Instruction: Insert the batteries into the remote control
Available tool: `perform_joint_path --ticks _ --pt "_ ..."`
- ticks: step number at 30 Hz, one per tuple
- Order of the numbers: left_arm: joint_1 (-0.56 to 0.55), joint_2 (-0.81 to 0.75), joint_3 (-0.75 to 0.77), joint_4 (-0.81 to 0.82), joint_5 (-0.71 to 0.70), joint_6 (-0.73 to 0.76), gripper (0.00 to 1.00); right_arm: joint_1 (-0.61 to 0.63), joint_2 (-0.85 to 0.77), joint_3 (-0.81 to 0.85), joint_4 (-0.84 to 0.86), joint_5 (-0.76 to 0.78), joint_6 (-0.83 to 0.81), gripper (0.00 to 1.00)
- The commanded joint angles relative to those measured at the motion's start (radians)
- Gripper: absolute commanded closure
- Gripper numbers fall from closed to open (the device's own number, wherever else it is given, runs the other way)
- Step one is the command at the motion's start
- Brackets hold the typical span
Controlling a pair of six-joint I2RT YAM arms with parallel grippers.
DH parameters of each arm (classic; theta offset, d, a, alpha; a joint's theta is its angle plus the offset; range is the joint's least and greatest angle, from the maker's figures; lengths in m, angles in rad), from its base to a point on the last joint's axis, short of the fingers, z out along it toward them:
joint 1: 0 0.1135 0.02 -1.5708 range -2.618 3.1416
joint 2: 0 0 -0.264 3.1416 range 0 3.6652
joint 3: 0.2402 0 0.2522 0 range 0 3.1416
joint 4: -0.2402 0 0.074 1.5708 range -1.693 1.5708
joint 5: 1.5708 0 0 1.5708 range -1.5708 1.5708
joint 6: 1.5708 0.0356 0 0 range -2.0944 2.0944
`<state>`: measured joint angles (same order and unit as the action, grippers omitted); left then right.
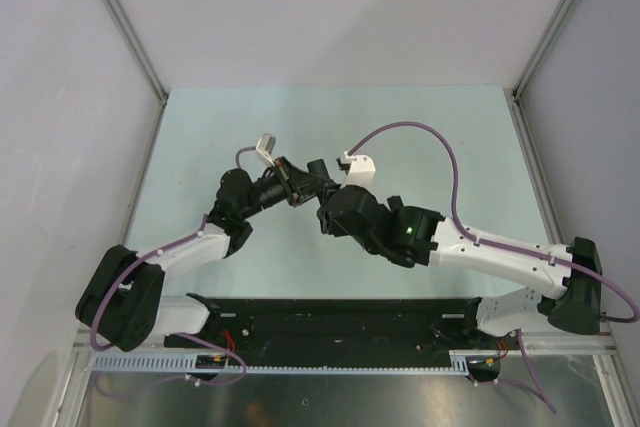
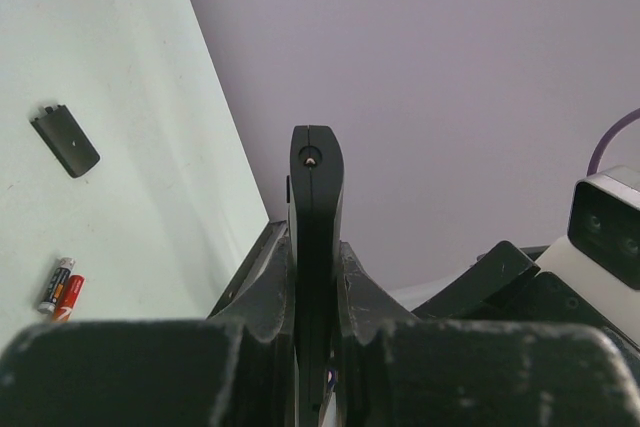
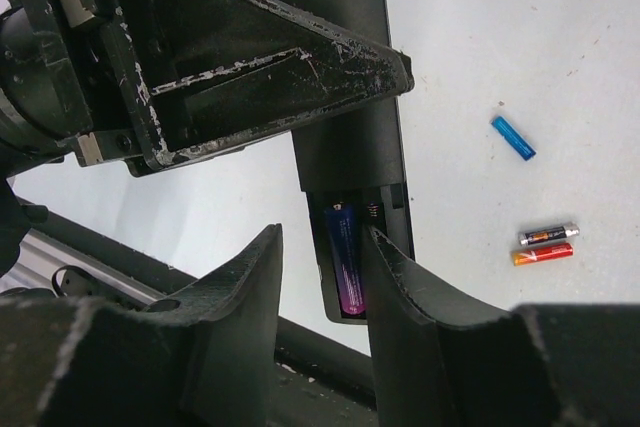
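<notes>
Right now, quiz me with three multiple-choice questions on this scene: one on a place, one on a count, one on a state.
1. The battery cover lies: A on the table, apart from the remote; B fitted on the remote; C under the remote.
2. Loose batteries on the table, right wrist view: A one; B three; C five.
3. The left claw is: A open; B shut on the cover; C shut on the remote.
A, it lies alone on the table; B, blue, silver-black, red-orange; C, its fingers clamp the remote.
</notes>
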<state>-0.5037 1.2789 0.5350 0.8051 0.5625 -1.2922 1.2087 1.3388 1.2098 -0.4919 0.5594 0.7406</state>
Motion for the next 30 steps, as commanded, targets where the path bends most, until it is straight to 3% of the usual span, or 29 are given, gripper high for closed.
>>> perform_joint_path --ticks 1,30 --pt "-0.01 -0.052 0.023 0.143 -0.013 -0.068 1.0 0.006 0.016 0.03 -0.071 -0.012 0.011 0.59" --pt "-0.018 -0.036 -0.001 0.144 -0.009 -0.058 1.0 -0.032 -0.03 0.155 -0.082 0.085 -0.084 0.55"
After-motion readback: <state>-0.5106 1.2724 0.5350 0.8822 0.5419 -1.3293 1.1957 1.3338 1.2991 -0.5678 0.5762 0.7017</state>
